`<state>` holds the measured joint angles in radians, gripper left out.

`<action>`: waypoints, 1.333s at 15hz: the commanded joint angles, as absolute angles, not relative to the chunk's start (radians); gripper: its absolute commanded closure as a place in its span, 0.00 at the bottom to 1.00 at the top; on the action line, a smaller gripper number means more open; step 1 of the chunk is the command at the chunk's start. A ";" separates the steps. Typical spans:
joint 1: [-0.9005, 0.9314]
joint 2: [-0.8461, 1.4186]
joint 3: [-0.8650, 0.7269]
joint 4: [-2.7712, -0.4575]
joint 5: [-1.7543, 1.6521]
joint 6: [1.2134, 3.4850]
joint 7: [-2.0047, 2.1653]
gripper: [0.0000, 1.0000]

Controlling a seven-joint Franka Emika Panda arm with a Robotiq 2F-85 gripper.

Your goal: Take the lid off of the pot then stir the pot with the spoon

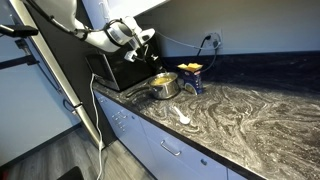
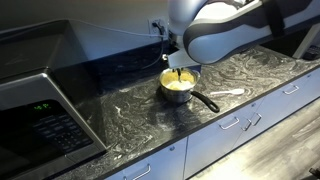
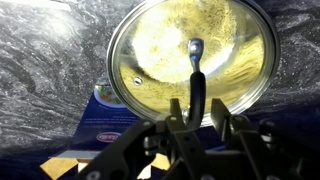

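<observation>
From the left: a microwave (image 2: 40,110), then the pot (image 2: 178,95) with the gripper (image 2: 179,68) above it, jaws closing around the handle (image 3: 195,46) of the lid (image 3: 160,55) over the pot's mouth; best lift straight up, level, then set it clear of the spoon (image 2: 228,94) at right.

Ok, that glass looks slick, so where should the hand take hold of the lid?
Probably the long central handle, coming from straight above. The lid lies flat on the pot, and the handle is the only raised part on its smooth glass, so it looks like the one place to close on.
</observation>
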<state>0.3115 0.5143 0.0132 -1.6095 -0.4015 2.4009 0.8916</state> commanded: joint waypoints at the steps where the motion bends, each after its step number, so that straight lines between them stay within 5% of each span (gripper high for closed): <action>1: 0.332 0.529 -0.003 -1.569 -0.371 2.371 0.883 0.92; 2: 0.332 0.529 -0.003 -1.569 -0.367 2.370 0.882 1.00; 20: 0.320 0.243 0.000 -1.735 -0.413 2.257 0.886 0.96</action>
<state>0.3350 0.3600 0.0050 -1.6333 -0.3993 2.2914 0.8879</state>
